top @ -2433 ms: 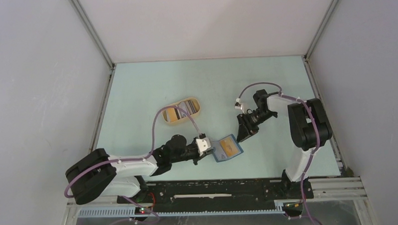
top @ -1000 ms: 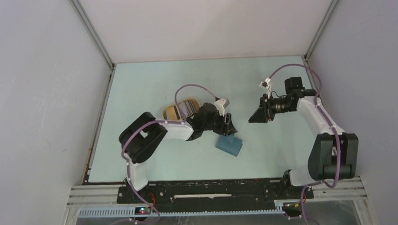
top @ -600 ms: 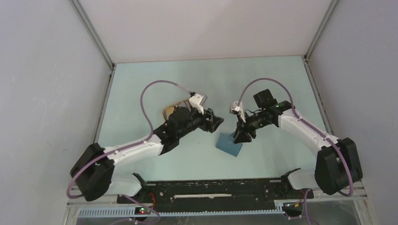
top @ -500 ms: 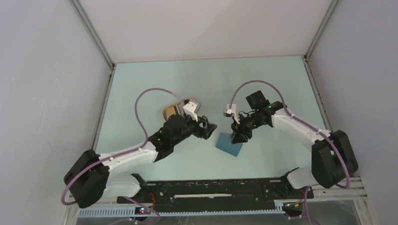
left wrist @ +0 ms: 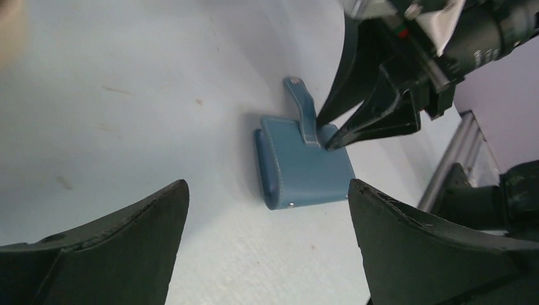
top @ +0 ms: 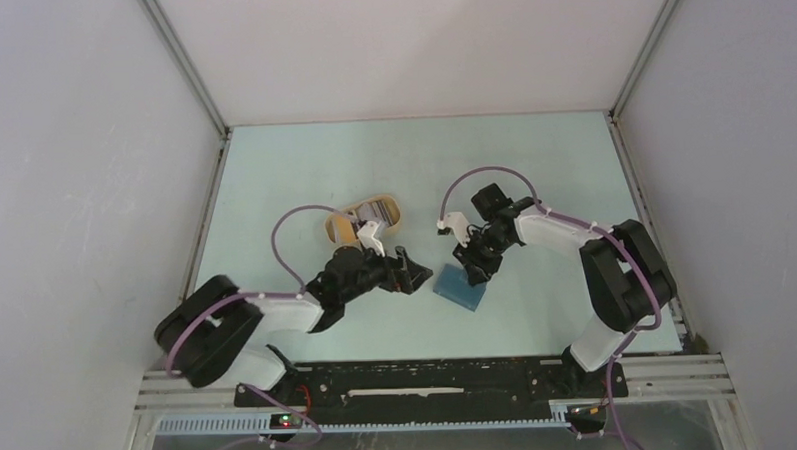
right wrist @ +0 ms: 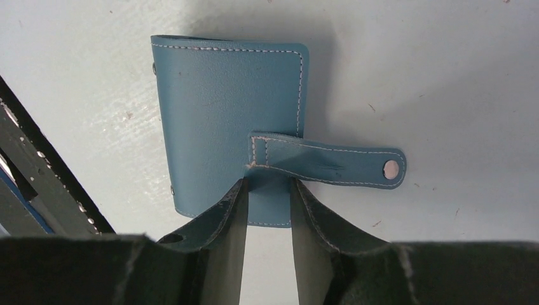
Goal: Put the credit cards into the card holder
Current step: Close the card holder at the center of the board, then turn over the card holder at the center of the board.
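Teal-blue leather card holder point(right wrist: 229, 114): lay folded shut on the pale green table point(top: 302, 168), touched at its strap point(right wrist: 330, 162) root by the half-open, empty right gripper point(right wrist: 267, 187), faced by the wide-open, empty left gripper point(top: 414, 276).

We record the card holder point(right wrist: 222, 101) as teal-blue, edged with pale stitching. Its strap point(right wrist: 330, 164) is the same blue and carries a silver snap point(right wrist: 390, 168). The table point(top: 302, 168) is pale mint with small dark specks. The oval tray point(top: 333, 227) is tan. The credit cards point(top: 376, 208) in it show grey-and-white stripes beside yellow-orange. The left arm point(top: 277, 311) and right arm point(top: 560, 227) are white and black, with purple cables point(top: 309, 209). The left gripper point(left wrist: 267, 184) and right gripper point(right wrist: 268, 187) are black.
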Motion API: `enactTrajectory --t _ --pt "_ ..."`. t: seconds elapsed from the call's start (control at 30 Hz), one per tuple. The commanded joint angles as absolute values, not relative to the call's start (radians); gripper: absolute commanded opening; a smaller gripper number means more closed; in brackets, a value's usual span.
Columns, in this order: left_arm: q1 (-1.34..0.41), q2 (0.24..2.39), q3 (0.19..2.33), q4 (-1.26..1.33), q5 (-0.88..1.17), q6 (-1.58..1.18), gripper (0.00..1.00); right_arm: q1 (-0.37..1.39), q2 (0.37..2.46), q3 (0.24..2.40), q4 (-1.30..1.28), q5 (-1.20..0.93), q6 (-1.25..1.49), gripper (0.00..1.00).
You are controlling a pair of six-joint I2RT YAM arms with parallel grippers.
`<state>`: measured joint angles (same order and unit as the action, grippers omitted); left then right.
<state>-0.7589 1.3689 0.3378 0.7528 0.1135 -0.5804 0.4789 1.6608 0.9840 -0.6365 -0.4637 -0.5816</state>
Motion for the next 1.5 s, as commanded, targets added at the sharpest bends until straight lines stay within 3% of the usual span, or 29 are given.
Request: enactTrajectory --t 0.0,0.17,0.43,0.87,1.13,1.47 --pt "-0.757 1.519 0.432 0.898 0.276 -0.76 0.98 0.482 1.699 1.002 -0.664 -0.384 -0.583 0.37" --pt "-0.757 1.602 0.498 0.773 0.274 -0.856 0.93 0.482 1.707 1.003 -0.687 -0.398 -0.601 0.37" --pt "-0.757 1.63 0.525 0.57 0.266 -1.017 0.93 0.463 1.727 1.003 -0.713 -0.417 -0.612 0.34" --pt "-0.785 1.766 0.453 0.837 0.312 -1.341 0.89 0.434 1.752 1.003 -0.732 -0.423 -0.612 0.33" --pt "-0.816 1.81 0.454 0.865 0.292 -1.413 0.85 0.428 1.752 1.003 -0.733 -0.433 -0.61 0.33" --pt "-0.818 1.899 0.527 1.001 0.289 -1.431 0.66 0.434 1.744 1.008 -0.748 -0.473 -0.615 0.33"
